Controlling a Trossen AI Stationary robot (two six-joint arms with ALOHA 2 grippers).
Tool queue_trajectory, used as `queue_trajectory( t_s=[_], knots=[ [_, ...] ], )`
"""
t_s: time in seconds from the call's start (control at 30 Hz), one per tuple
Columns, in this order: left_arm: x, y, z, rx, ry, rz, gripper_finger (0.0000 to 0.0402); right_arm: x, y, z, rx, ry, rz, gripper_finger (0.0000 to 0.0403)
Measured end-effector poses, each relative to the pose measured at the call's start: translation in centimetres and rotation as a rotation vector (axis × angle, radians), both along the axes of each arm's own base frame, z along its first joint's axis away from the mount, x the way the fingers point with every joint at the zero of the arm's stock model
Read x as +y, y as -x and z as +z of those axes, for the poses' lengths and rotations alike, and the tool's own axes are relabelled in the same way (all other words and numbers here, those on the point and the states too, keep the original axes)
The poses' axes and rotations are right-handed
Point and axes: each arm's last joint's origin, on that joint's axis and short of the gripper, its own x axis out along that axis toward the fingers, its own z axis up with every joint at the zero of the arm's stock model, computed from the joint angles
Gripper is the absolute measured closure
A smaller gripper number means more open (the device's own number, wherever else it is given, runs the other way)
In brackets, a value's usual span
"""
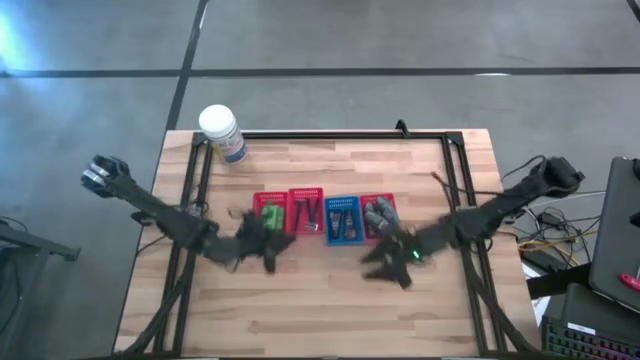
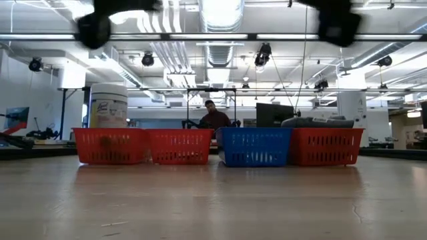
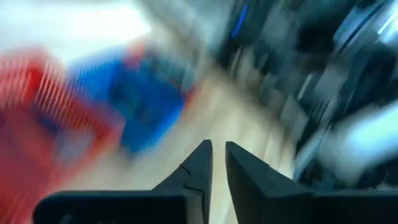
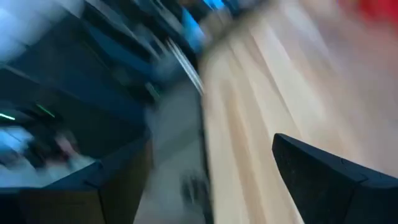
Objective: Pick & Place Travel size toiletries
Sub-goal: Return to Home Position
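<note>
- Both end effectors hang above the wooden surface point(image 1: 330, 310), on the side of the basket row away from the jar.
- My left end effector point(image 1: 266, 250) hovers just beside the two red baskets at the left of the row. Its fingers point(image 3: 193, 180) are narrow, almost together, with nothing between them.
- My right end effector point(image 1: 385, 265) hovers just beside the blue basket and the last red one. Its fingers point(image 4: 323, 174) are spread wide and hold nothing.
- The travel toiletries lie sorted by kind in the four mesh baskets:
- The green bottles point(image 1: 268, 214) fill the leftmost red basket point(image 1: 258, 200).
- The thin dark razors point(image 1: 306, 216) lie in the second red basket point(image 1: 306, 192).
- The dark tubes point(image 1: 343, 224) lie in the blue basket point(image 1: 343, 201).
- The grey bottles point(image 1: 377, 216) sit in the rightmost red basket point(image 1: 388, 200). In the low view they show above its rim.
- The baskets stand side by side in one straight row across the middle of the surface.
- A white lidded jar point(image 1: 222, 132) stands upright near the far left corner, well apart from the row.
- Beyond the surface, a person point(image 2: 212, 117) sits in the workshop, seen in the low view above the gap between the second red basket and the blue one.
</note>
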Motion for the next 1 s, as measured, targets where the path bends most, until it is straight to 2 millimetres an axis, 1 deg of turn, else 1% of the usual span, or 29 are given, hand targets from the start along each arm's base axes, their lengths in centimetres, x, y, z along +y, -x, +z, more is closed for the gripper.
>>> queue_trajectory(
  t_s=[0.03,0.07,0.13,0.17,0.23,0.3,0.37,0.43,0.47,0.53,0.57,0.63,0.67,0.73,0.87,0.93,1.0],
  knots=[
    [0.7,-0.4,0.2,-0.107,-0.028,0.038,0.0358,-1.1,-1.0,-0.1,-0.087,-0.013,-0.022,0.0079],
    [1.7,-0.7,0.9,-0.212,-0.086,0.068,0.0365,-2.6,-2.0,0.3,-0.180,-0.021,-0.044,0.0084],
    [4.2,-0.9,2.4,-0.376,-0.261,0.110,0.0378,-6.4,-3.6,1.3,-0.326,0.013,-0.091,0.0093],
    [5.7,-0.9,3.1,-0.431,-0.345,0.111,0.0384,-8.5,-4.1,1.9,-0.356,0.049,-0.111,0.0097],
    [9.0,-0.6,4.3,-0.473,-0.471,0.132,0.0393,-12.7,-4.7,3.0,-0.361,0.128,-0.164,0.0103],
    [12.7,0.2,5.3,-0.424,-0.554,0.176,0.0395,-16.5,-4.5,4.5,-0.325,0.219,-0.226,0.0108],
    [16.2,1.3,6.1,-0.294,-0.606,0.211,0.0394,-19.6,-3.6,6.1,-0.248,0.353,-0.306,0.0111],
    [19.1,2.8,6.6,-0.130,-0.631,0.241,0.0389,-22.0,-2.6,7.7,-0.141,0.487,-0.419,0.0114],
    [20.3,3.6,6.8,-0.060,-0.653,0.258,0.0386,-22.8,-2.2,8.3,-0.075,0.544,-0.478,0.0115],
    [22.4,5.3,7.5,0.045,-0.711,0.298,0.0380,-23.7,-1.5,9.8,0.022,0.651,-0.580,0.0115],
    [23.1,6.1,8.1,0.060,-0.745,0.313,0.0378,-23.9,-1.3,10.5,0.058,0.699,-0.626,0.0113],
    [23.8,7.5,9.4,0.038,-0.805,0.315,0.0377,-23.6,-1.1,12.0,0.089,0.782,-0.690,0.0108],
    [23.8,8.0,10.0,0.023,-0.825,0.302,0.0378,-23.2,-1.0,12.6,0.103,0.824,-0.699,0.0105],
    [23.3,8.8,11.1,0.039,-0.860,0.273,0.0379,-22.2,-1.1,13.6,0.106,0.920,-0.702,0.0097],
    [21.0,11.1,12.9,0.156,-0.933,0.236,0.0383,-20.3,-0.2,15.1,0.129,1.096,-0.762,0.0082],
    [19.7,12.6,13.4,0.179,-0.912,0.253,0.0384,-20.0,0.8,15.3,0.132,1.113,-0.797,0.0076],
    [18.4,14.2,13.6,0.168,-0.881,0.312,0.0388,-20.2,2.0,14.9,0.128,1.097,-0.818,0.0073]
  ],
)
